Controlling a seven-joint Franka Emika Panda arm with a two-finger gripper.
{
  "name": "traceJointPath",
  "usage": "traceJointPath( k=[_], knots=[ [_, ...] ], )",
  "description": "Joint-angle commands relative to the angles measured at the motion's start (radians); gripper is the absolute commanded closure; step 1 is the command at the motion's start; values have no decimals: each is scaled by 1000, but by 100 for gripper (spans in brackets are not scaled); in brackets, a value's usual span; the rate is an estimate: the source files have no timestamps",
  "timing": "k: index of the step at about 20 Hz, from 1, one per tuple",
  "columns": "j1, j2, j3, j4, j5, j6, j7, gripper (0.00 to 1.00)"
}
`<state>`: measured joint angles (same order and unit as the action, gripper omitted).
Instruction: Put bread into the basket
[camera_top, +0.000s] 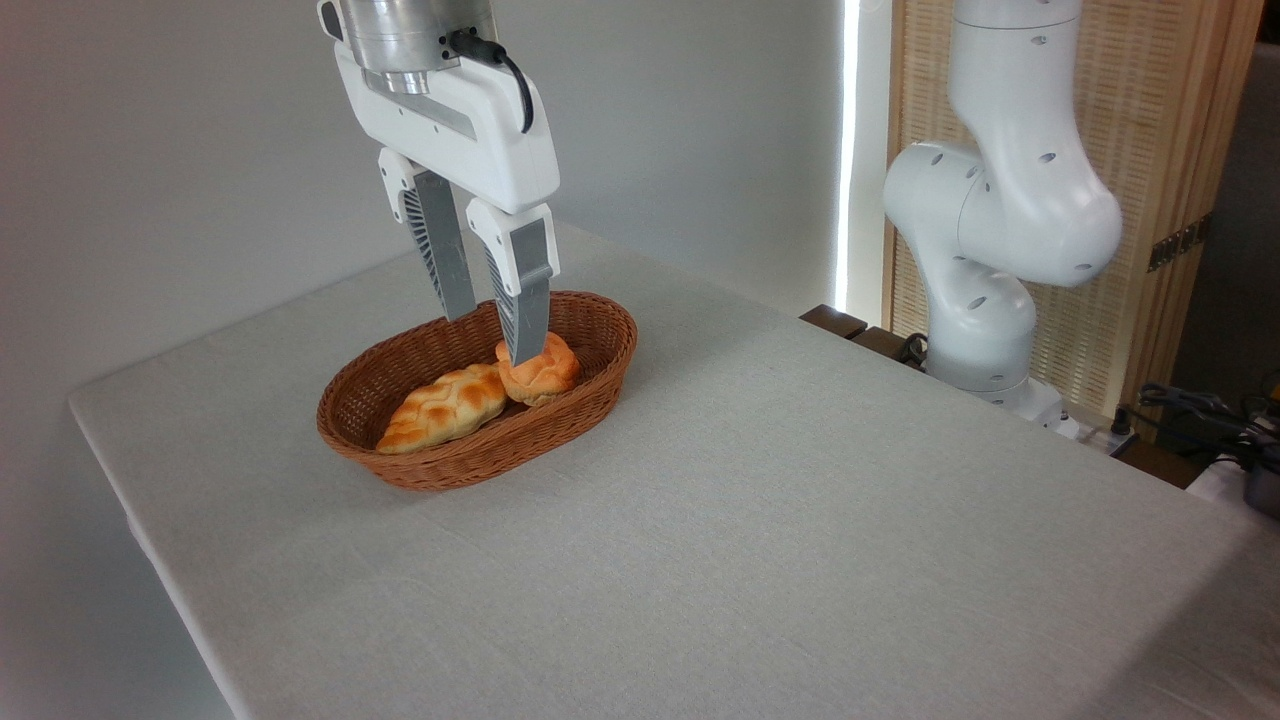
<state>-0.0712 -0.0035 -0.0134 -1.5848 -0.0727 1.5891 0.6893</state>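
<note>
Wicker first: on my feed the basket (400, 375) sits on the left half of the cloth-covered surface (800, 520), well back from the near edge. Inside it, at the left, I see a long braided loaf (443, 407) lying lengthwise. Just to its right, touching the loaf's end, the bread (545, 370) rests in the basket, near the right-hand wall. Above that spot my gripper (490, 335) hangs with its fingers (527, 300) parted and holding nothing; the nearer fingertip overlaps the bun's left side in my view, so I cannot tell whether it touches. Further right, the white arm base (985, 330) stands beyond the surface's far edge.
</note>
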Motion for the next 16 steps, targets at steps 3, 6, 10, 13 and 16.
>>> traceJointPath(
  k=[3, 6, 10, 13, 16],
  knots=[
    [-2, -4, 10, -4, -13, 12, -10, 0],
    [-2, -6, 10, -4, 10, 8, -5, 0],
    [-2, -6, 10, -4, 27, 8, -7, 0],
    [-2, -6, 9, -4, 28, 8, -8, 0],
    [-2, -6, 4, -4, 65, 8, -14, 0]
  ],
)
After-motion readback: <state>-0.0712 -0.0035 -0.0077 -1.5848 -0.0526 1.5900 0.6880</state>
